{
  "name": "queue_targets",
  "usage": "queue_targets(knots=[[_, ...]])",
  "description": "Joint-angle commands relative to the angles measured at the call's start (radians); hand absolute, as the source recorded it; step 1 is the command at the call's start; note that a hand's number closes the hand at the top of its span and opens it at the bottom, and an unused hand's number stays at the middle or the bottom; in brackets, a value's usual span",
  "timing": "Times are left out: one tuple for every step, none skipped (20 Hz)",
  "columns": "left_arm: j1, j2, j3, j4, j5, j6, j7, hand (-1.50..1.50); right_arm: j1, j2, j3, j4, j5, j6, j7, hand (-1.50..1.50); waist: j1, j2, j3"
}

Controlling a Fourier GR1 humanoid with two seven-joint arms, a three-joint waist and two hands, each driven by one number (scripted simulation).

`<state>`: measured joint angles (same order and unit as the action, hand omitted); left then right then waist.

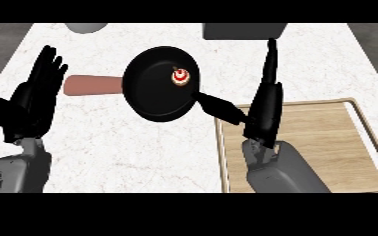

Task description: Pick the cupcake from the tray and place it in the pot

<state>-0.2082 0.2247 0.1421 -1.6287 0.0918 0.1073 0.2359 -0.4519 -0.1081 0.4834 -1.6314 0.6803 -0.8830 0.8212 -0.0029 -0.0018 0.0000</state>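
Head view shows the cupcake (180,77) already lying in the black pot (161,84), just beyond the right hand's (263,111) thumb; its fingers are straight and hold nothing. Placing looks done; next, this hand should retreat over the tray (347,145). Left hand (37,97) rests open at the left edge.

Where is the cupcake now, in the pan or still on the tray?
In the pan: the cupcake sits on the black pan's inner surface, right of centre. The wooden tray shows no cupcake. The right hand is open beside it.
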Motion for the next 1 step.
queue_targets(knots=[[-0.013,-0.062,-0.044,0.031,-0.051,0.043,-0.037,0.0,0.085,0.027,0.0,-0.029,0.007,0.027,-0.069,-1.5,0.001,0.002,0.0]])
